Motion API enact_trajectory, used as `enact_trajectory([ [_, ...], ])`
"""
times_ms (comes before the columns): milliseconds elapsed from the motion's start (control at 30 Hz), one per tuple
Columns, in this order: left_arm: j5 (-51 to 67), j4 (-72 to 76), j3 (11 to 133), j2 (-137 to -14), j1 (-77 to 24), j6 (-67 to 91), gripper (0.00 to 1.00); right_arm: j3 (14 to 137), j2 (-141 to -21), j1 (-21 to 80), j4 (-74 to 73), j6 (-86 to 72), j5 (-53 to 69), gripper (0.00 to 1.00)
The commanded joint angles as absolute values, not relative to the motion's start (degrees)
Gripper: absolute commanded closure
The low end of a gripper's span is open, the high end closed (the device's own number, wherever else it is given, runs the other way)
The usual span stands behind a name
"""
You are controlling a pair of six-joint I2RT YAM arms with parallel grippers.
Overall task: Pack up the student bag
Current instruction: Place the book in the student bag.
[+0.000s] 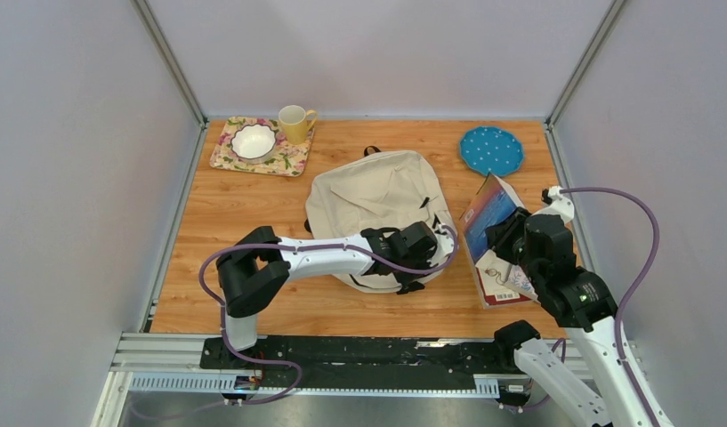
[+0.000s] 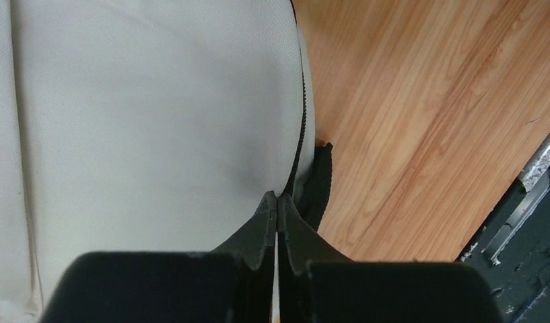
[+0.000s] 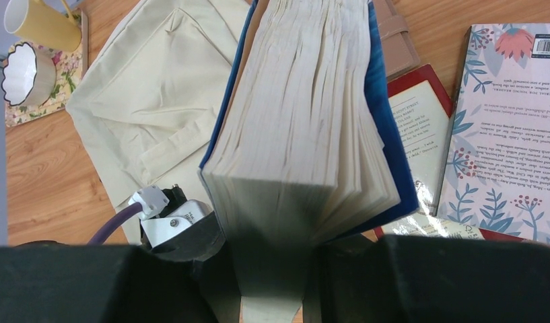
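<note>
The student bag (image 1: pixel 377 200), cream fabric with a black top loop, lies flat in the middle of the table. My left gripper (image 1: pixel 438 244) sits at its near right edge. In the left wrist view the left gripper (image 2: pixel 277 197) is shut, tips together against the bag's (image 2: pixel 144 114) zipper seam beside a black strap (image 2: pixel 319 182); nothing shows between the tips. My right gripper (image 1: pixel 509 233) holds a thick blue-covered book (image 1: pixel 489 212) tilted up, just right of the bag. In the right wrist view the right gripper (image 3: pixel 279 269) is shut on the book (image 3: pixel 299 114), page edges facing the camera.
Under the right arm lie a red book (image 3: pixel 420 128), a floral-covered book (image 3: pixel 507 128) and a tan case (image 3: pixel 393 33). At the back left a floral tray (image 1: pixel 286 162) carries a white bowl (image 1: pixel 254 140) and a yellow mug (image 1: pixel 294 123). A blue dotted plate (image 1: pixel 491 149) sits back right.
</note>
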State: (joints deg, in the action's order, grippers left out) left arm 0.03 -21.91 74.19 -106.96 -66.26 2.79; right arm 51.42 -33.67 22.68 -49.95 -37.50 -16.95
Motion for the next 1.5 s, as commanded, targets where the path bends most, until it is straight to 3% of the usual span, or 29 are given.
enact_trajectory([
  [0,-2.9,-20.3,74.62,-105.21,-66.27,3.52,1.0,53.61,-31.9,22.33,-40.61,-37.71,-18.46,1.0],
  [267,-9.66,-20.65,76.54,-102.04,-65.83,4.3,1.0,55.19,-31.64,22.24,-43.41,-37.27,-18.28,1.0],
  [567,-6.77,-22.06,80.58,-94.14,-58.8,6.15,1.0,55.9,-29.8,22.15,-47.63,-39.11,-15.65,1.0],
  [1000,-14.5,-21.54,88.95,-93.17,-57.13,7.73,1.0,55.91,-27.42,22.15,-49.14,-51.32,11.24,1.0],
  [1167,-15.03,-16.8,85.62,-90.62,-57.13,9.23,1.0,45.48,-27.16,22.15,-38.26,-62.1,15.99,1.0],
  [1333,-14.41,-12.93,81.48,-85.7,-57.22,9.58,1.0,31.83,-28.21,21.97,-14.47,-74.69,20.12,1.0],
  [1467,-13.36,-11.52,79.98,-83.59,-57.22,8.53,1.0,27.95,-30.67,21.88,-6.78,-75.5,18.73,1.0],
])
